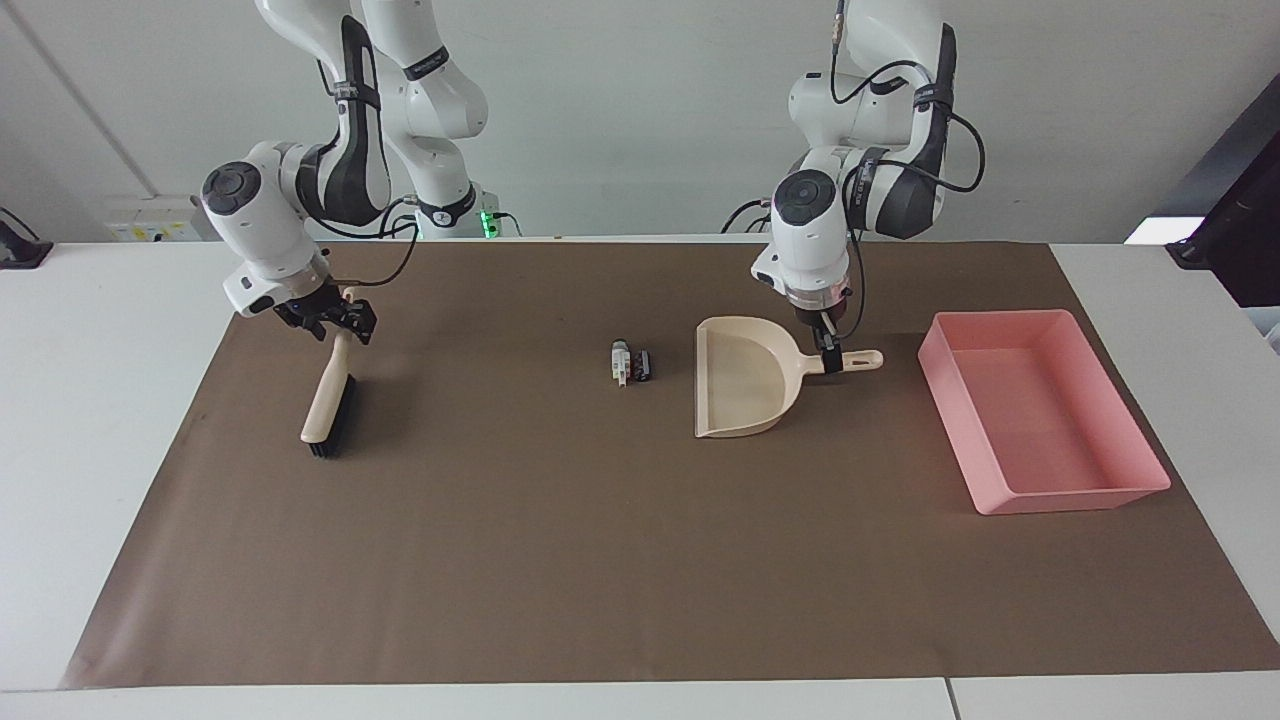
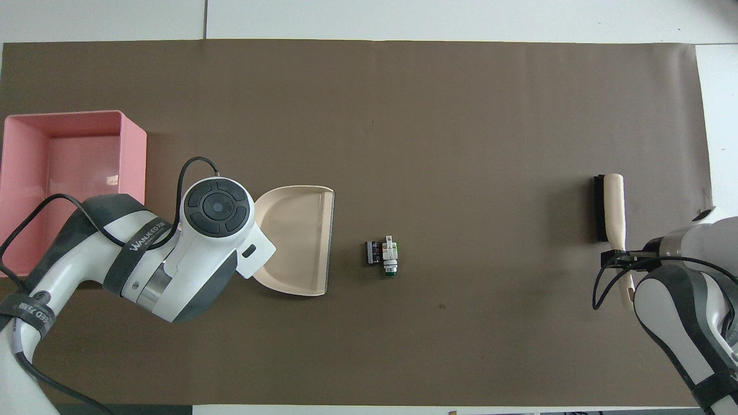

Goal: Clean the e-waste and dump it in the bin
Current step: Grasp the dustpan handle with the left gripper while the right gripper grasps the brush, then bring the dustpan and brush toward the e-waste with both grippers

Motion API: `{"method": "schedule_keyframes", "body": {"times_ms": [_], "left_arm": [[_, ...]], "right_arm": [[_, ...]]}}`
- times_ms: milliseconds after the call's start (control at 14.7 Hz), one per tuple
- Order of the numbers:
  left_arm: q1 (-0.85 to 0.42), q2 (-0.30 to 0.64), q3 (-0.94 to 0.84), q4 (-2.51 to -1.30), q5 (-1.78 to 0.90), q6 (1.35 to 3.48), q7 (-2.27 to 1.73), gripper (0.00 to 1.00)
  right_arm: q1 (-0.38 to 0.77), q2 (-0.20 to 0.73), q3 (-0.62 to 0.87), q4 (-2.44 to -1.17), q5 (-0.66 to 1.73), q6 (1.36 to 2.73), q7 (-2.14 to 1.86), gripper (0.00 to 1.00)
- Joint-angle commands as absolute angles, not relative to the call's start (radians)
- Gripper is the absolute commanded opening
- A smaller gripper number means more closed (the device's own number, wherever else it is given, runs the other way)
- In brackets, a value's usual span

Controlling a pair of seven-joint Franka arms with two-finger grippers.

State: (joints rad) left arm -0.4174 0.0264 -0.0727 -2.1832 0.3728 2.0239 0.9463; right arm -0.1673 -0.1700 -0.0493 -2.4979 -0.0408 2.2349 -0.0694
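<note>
E-waste (image 1: 630, 363) is lying mid-frame beside the dustpan (image 1: 742, 390). Left gripper (image 1: 829, 360) is open above its handle; right gripper (image 1: 338, 318) is gripping the brush (image 1: 328, 402). Bin (image 1: 1120, 415) is sitting mid-right.

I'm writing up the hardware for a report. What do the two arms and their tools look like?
Both arms have glossy white rounded shells with dark grey or black joint sections. The left arm carries lettering on a dark band, a black round cap with button shapes, and loose black cables. The left tool and right tool are small and black. Green lights glow at both bases.
</note>
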Motion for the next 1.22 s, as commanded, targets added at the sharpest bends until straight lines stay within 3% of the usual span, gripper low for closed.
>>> {"method": "schedule_keyframes", "body": {"times_ms": [0, 136, 204, 408, 543, 747, 883, 1019, 1087, 1155], "left_arm": [[-0.431, 0.014, -0.063, -2.232, 0.431, 2.083, 0.893, 0.95], [-0.433, 0.035, -0.063, -2.235, 0.440, 2.094, 0.885, 0.95], [-0.439, 0.043, -0.063, -2.235, 0.443, 2.103, 0.882, 0.95], [-0.445, 0.046, -0.063, -2.237, 0.445, 2.091, 0.887, 0.92], [-0.445, 0.046, -0.063, -2.235, 0.445, 2.088, 0.882, 0.83], [-0.451, 0.046, -0.064, -2.235, 0.445, 2.076, 0.850, 0.44], [-0.457, 0.044, -0.064, -2.235, 0.445, 2.086, 0.824, 0.38], [-0.457, 0.046, -0.064, -2.232, 0.445, 2.080, 0.824, 0.07], [-0.457, 0.048, -0.064, -2.224, 0.443, 2.076, 0.821, 0.00], [-0.456, 0.045, -0.064, -2.215, 0.443, 2.074, 0.810, 0.00]], "right_arm": [[-0.173, -0.192, -0.046, -2.514, -0.023, 2.218, -0.119, 0.52], [-0.170, -0.190, -0.046, -2.504, -0.023, 2.200, -0.140, 0.08], [-0.170, -0.189, -0.046, -2.496, -0.023, 2.195, -0.143, 0.00], [-0.167, -0.173, -0.037, -2.439, -0.023, 2.126, -0.138, 0.00], [-0.147, -0.175, -0.019, -2.384, -0.025, 2.053, -0.141, 0.00], [-0.016, -0.175, -0.012, -2.278, -0.025, 1.924, -0.073, 0.00], [0.090, -0.173, -0.012, -2.264, -0.025, 1.919, 0.058, 0.00], [0.193, -0.173, -0.011, -2.264, -0.025, 1.919, 0.156, 0.00], [0.248, -0.176, -0.009, -2.264, -0.025, 1.916, 0.223, 0.00], [0.297, -0.179, -0.009, -2.264, -0.025, 1.905, 0.298, 0.00]]}}
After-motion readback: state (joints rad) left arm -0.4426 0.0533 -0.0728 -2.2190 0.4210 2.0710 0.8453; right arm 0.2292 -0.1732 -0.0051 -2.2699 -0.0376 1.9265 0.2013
